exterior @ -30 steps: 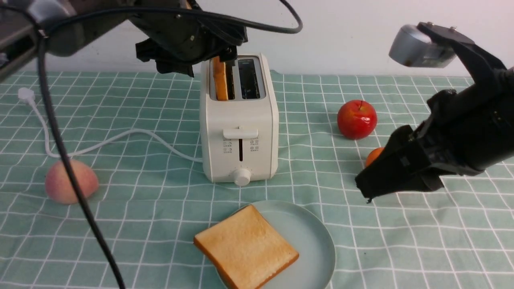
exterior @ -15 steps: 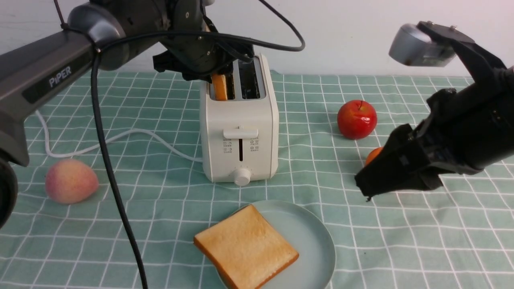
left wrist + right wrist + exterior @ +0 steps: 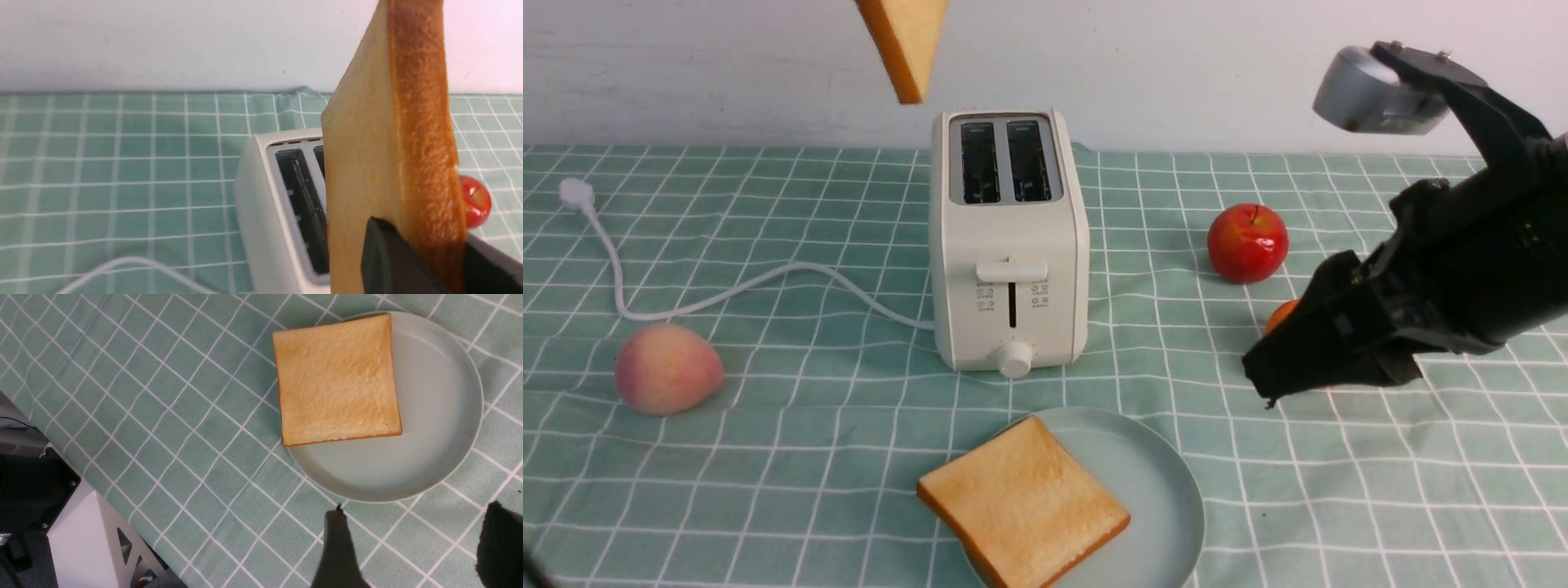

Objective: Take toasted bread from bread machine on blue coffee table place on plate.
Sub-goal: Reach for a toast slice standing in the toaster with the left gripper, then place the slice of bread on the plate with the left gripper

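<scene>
toasted bread (image 3: pixel 359 171) | square slice | pale golden face | orange-brown crust

Orange (image 3: pixel 1281 315) partly behind right gripper (image 3: pixel 1270 384)

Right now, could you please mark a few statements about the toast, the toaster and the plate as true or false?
1. Both slots of the bread machine are empty. True.
2. The left gripper is shut on the lifted slice, held in the air. True.
3. The plate holds two slices. False: only the plated slice lies on it.
4. The right gripper grips the red apple. False: its jaws are open and empty, above the cloth beside the plate.
5. The peach lies to the right of the bread machine. False: it lies to the robot's left of it.
</scene>
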Available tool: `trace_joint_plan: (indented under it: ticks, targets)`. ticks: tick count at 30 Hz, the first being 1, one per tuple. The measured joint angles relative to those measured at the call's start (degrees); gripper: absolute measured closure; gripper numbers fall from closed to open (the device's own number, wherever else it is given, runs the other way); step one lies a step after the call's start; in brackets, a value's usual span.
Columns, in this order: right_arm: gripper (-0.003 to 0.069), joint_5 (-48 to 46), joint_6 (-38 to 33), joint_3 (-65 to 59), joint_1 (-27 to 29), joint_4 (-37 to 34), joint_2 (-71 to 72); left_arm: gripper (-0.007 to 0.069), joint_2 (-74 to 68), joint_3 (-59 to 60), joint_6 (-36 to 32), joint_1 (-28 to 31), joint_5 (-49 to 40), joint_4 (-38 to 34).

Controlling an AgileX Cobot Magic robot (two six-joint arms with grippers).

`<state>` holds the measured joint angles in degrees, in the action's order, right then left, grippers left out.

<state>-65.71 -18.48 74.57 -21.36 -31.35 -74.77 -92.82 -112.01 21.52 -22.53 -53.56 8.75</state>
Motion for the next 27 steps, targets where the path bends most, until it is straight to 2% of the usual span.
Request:
trace_joint_plan:
  ticks: [2, 7, 10, 11, 14, 15, 19, 23, 27]
  targets:
    - [0.0217, 0.1, 0.0, 0.0, 0.0, 0.0, 0.0, 0.0531, 5.3, 2.3, -3.4, 0.0, -5.8, 1.0]
    - [0.0217, 0.1, 0.0, 0.0, 0.0, -0.1, 0.0, 0.0531, 12.1, 12.7, -4.8, 0.0, -10.1, -0.2]
    - [0.0217, 0.1, 0.0, 0.0, 0.0, -0.4, 0.0, 0.0531, 16.4, 26.1, -5.4, 0.0, -6.0, -9.4]
    - [0.0217, 0.1, 0.1, 0.0, 0.0, -0.6, 0.0, 0.0531, 16.9, 30.7, -6.5, 0.0, -3.6, -15.6]
    - [0.0217, 0.1, 0.5, 0.0, 0.0, -1.0, 0.0, 0.0531, 17.3, 37.0, -10.2, -0.1, 1.9, -26.8]
    - [0.0217, 0.1, 1.1, 0.0, 0.0, -1.1, 0.0, 0.0531, 17.0, 41.9, -15.4, -0.5, 5.5, -36.8]
    - [0.0217, 0.0, 1.5, 0.0, 0.0, -1.2, 0.0, 0.0531, 13.1, 49.8, -29.2, -0.8, 12.6, -56.1]
    - [0.0217, 0.0, 1.5, 0.0, 0.0, -1.2, 0.0, 0.0531, 6.1, 52.0, -34.5, -0.8, 15.4, -65.5]
    - [0.0217, -0.1, 1.5, 0.0, 0.0, -1.2, 0.0, 0.0531, 1.4, 52.1, -34.5, -0.8, 16.1, -66.9]
